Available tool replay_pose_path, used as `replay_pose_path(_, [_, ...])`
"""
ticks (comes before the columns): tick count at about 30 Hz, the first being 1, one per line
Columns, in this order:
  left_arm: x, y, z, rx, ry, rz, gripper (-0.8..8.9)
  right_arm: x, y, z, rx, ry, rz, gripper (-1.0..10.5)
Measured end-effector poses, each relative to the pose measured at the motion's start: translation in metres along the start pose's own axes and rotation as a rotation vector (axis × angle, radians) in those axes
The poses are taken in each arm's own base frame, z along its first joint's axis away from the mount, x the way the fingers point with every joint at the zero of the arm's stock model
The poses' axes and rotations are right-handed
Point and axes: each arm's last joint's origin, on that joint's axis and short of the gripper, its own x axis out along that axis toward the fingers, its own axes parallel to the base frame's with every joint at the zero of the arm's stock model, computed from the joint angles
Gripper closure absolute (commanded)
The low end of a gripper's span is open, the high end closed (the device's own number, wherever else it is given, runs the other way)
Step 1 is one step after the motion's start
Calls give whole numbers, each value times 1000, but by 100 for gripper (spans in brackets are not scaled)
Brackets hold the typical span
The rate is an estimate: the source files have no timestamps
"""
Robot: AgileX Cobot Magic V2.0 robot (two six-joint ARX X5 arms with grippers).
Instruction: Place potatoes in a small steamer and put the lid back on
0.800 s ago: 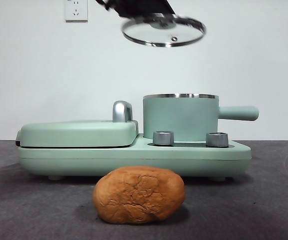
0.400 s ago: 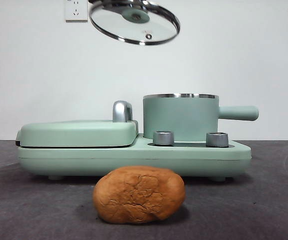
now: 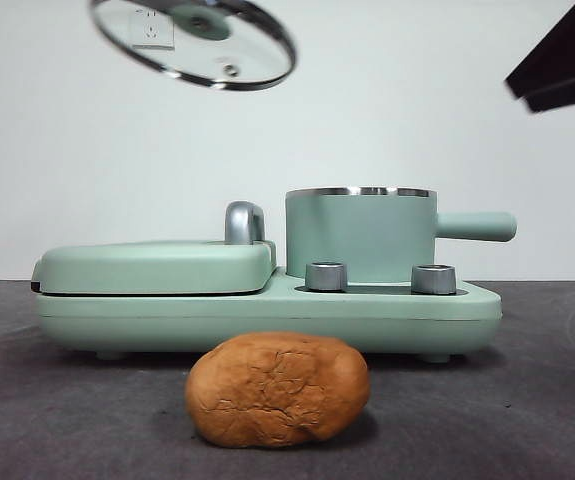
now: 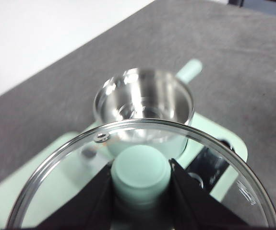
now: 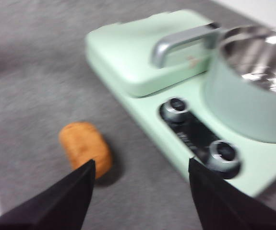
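I see my left gripper (image 4: 140,191) clamped on the mint-green knob of the round glass lid with a steel rim (image 3: 194,42), holding it tilted, high above the flat mint-green griddle cover (image 3: 157,266). My right gripper (image 5: 140,191) hangs with jaws spread wide and empty over the dark table (image 3: 527,400), where the oval orange-brown potato (image 3: 278,389) lies before the appliance. The small mint-green steamer pot (image 3: 361,234) stands uncovered; I can read no writing anywhere.

Plain white wall (image 3: 447,120) with a socket (image 3: 152,30), dark grey tabletop (image 3: 527,400) below.
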Motion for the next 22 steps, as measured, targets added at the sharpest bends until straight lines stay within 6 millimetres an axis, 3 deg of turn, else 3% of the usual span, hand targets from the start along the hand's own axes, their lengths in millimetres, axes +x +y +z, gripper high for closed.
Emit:
replay_pose_path(5, [-26, -3, -18, -55, -16, 46, 799, 22, 6, -2, -27, 75, 112, 566])
replay_pose_path(10, [-46, -4, -23, -100, -31, 85, 799, 46, 13, -2, -54, 108, 198, 565])
replay_pose_path(22, [-52, -3, -26, -164, -12, 99, 799, 108, 18, -13, -80, 151, 287, 565])
